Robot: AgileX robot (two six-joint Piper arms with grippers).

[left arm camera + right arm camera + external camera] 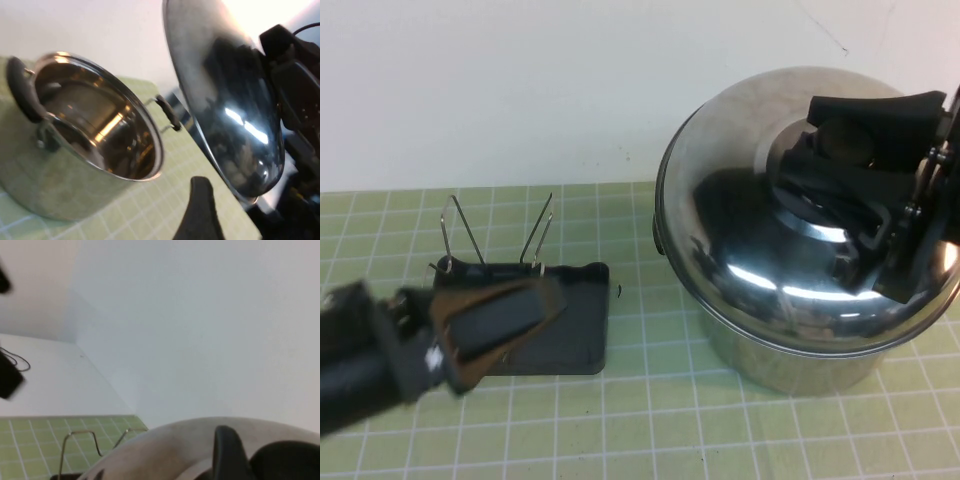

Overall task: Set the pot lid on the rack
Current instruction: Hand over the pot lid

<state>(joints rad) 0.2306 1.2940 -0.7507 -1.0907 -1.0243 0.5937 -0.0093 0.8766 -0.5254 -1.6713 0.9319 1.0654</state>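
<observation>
The large domed, shiny stainless-steel pot lid (760, 230) hangs clear above the deep steel pot (800, 355) at right, its black knob (845, 140) clamped in the right tool (860, 150). Stiff, slick and weighty, it is safest carried by that knob. The left tool (495, 325), fingers apart and empty, hovers over the dark grey wire-pronged rack (575, 330) at left.

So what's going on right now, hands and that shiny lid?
Right hand shut on pot lid knob, lid lifted clear above the pot. Left hand over the rack. Left hand is out of the way.
</observation>
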